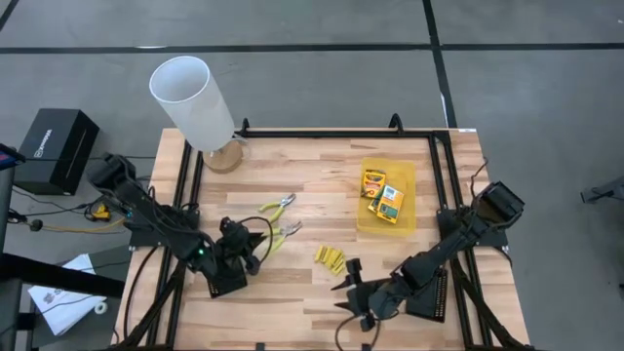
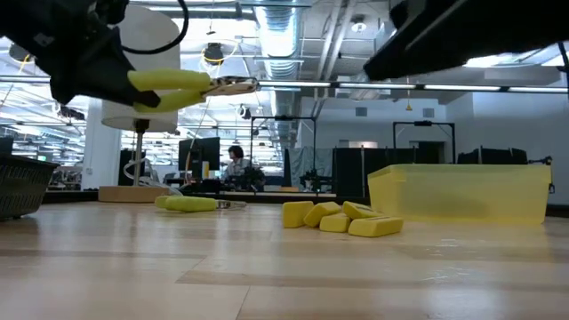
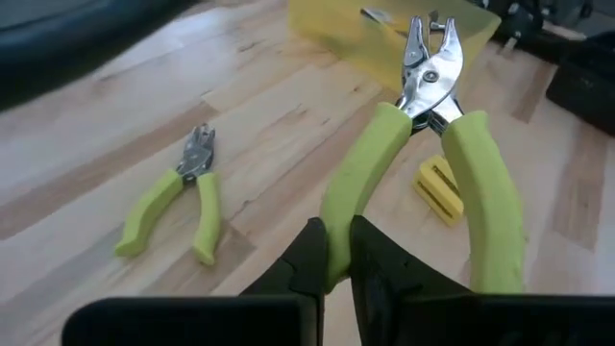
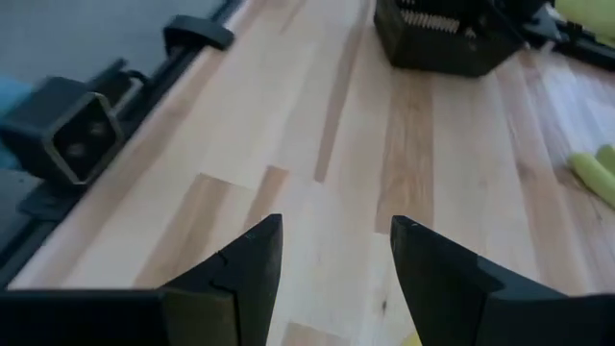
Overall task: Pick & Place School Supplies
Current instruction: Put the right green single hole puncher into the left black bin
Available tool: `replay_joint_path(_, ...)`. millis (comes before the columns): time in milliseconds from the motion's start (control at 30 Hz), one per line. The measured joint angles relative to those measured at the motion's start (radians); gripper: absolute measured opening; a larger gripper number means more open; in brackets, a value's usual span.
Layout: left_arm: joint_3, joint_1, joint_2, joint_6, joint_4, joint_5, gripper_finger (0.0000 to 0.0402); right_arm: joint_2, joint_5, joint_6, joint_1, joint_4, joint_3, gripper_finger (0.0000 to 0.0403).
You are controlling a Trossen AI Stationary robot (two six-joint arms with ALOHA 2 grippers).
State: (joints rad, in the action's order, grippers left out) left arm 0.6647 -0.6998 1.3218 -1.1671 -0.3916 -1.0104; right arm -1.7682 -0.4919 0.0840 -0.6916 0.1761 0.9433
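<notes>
High view showed wooden worktop point(image 1: 292, 175), largest thing. Yellow tray point(image 1: 408, 220) sat right-rear, well apart from left pincer point(image 1: 255, 252), holding printed boxes point(image 1: 381, 195); box lettering unreadable. Left pincer clamped shut on one handle of lifted pliers point(image 3: 423, 144), long axis pointing toward tray. Second pliers point(image 1: 278, 206) lay flat nearby. Yellow sticks point(image 1: 331, 258) lay between arms. Right pincer point(image 1: 353, 291) hung partly open, empty, nearer sticks.

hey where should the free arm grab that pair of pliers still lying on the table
Take the lying pliers across one yellow-green handle, coming straight down from above. They lie flat with the handles splayed apart, so one handle fits between the open right pincer fingers more easily than both. The metal nose looks thin and slippery.
</notes>
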Motion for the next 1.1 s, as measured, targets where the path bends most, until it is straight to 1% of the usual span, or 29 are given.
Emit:
replay_joint_path(133, 0.034, -0.007, -0.019, -0.034, -0.076, 0.05, 0.0018, 0.054, -0.001, -0.013, -0.016, -0.005, -0.016, 0.0186)
replay_joint_path(200, 0.057, -0.013, -0.02, -0.08, -0.142, 0.086, 0.0018, 0.079, -0.002, -0.029, -0.016, -0.007, -0.02, 0.0186)
replay_joint_path(333, 0.099, -0.021, -0.018, -0.171, -0.313, 0.212, 0.0018, 0.121, -0.003, -0.042, -0.015, -0.014, -0.031, 0.0186)
replay_joint_path(400, 0.123, -0.03, -0.017, -0.207, -0.4, 0.255, 0.0018, 0.133, -0.003, -0.042, -0.014, -0.045, -0.033, 0.0186)
replay_joint_path(467, 0.155, -0.045, -0.017, -0.263, -0.494, 0.276, 0.0018, 0.134, -0.006, -0.042, -0.012, -0.055, -0.033, 0.0186)
replay_joint_path(600, 0.203, -0.1, -0.018, -0.443, -0.698, 0.273, 0.0018, 0.134, -0.012, -0.042, 0.005, -0.07, -0.033, 0.0186)
replay_joint_path(667, 0.22, -0.135, -0.018, -0.538, -0.772, 0.267, 0.0018, 0.134, -0.012, -0.04, 0.014, -0.076, -0.033, 0.0186)
replay_joint_path(767, 0.227, -0.178, -0.005, -0.669, -0.829, 0.271, 0.0018, 0.134, -0.014, -0.039, 0.027, -0.075, -0.033, 0.0186)
replay_joint_path(800, 0.227, -0.192, 0.002, -0.711, -0.848, 0.286, 0.0018, 0.134, -0.014, -0.034, 0.028, -0.075, -0.033, 0.0186)
replay_joint_path(933, 0.227, -0.248, 0.05, -0.847, -0.904, 0.391, 0.0018, 0.128, -0.014, -0.015, 0.026, -0.078, -0.033, 0.0186)
replay_joint_path(1000, 0.227, -0.279, 0.072, -0.894, -0.912, 0.427, 0.0017, 0.127, -0.01, -0.008, 0.024, -0.082, -0.033, 0.0186)
replay_joint_path(1100, 0.253, -0.291, 0.115, -0.909, -0.921, 0.496, 0.0017, 0.127, -0.009, -0.006, 0.024, -0.084, -0.033, 0.0186)
